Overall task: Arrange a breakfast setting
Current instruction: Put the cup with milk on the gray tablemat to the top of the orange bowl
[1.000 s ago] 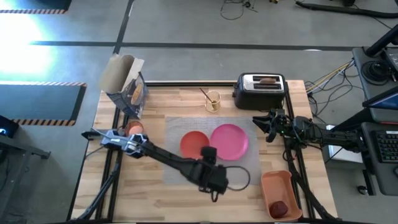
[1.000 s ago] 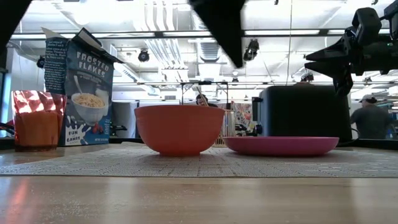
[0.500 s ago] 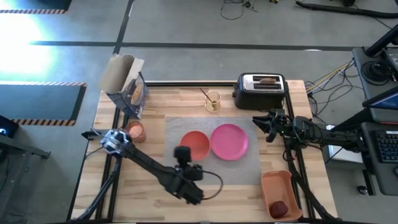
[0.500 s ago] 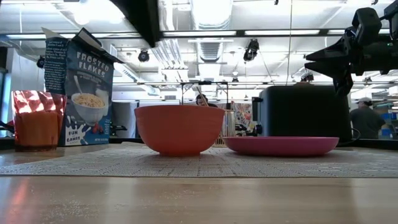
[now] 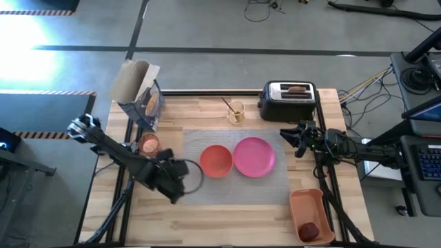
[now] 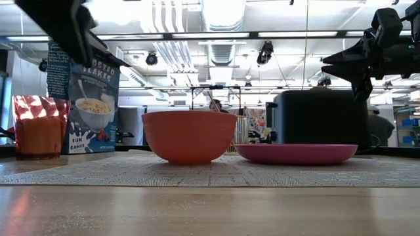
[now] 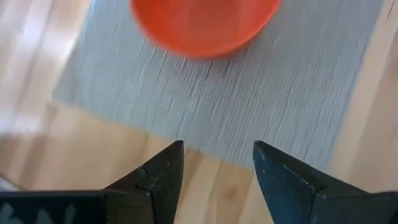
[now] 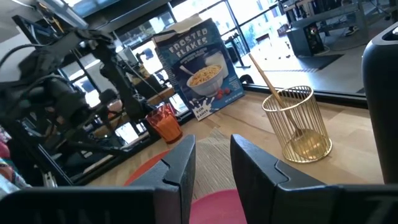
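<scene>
An orange-red bowl [image 5: 216,160] and a pink plate [image 5: 254,156] stand side by side on a grey placemat [image 5: 234,189]. An orange cup [image 5: 149,143] stands left of the mat. A gold spoon [image 5: 227,105] leans in a wire holder. Brown toast [image 5: 298,88] sticks up from the toaster's slot. A dark red fruit [image 5: 309,229] lies in the orange tray. My left gripper [image 5: 180,172] hangs open over the mat's left edge, with the bowl [image 7: 205,22] ahead of its fingers and nothing between them. My right gripper [image 5: 288,136] waits open at the right, above the table.
A cereal box [image 5: 141,96] stands at the far left corner, behind the cup. The black-and-silver toaster [image 5: 288,102] stands at the far edge. The orange tray [image 5: 311,207] lies at the near right corner. Bare wood shows along the near edge.
My left gripper has swung from in front of the bowl and plate toward the table's left edge, rolling as it went, and now hangs over the mat's left edge. The bowl, plate and cup have stayed where they were.
</scene>
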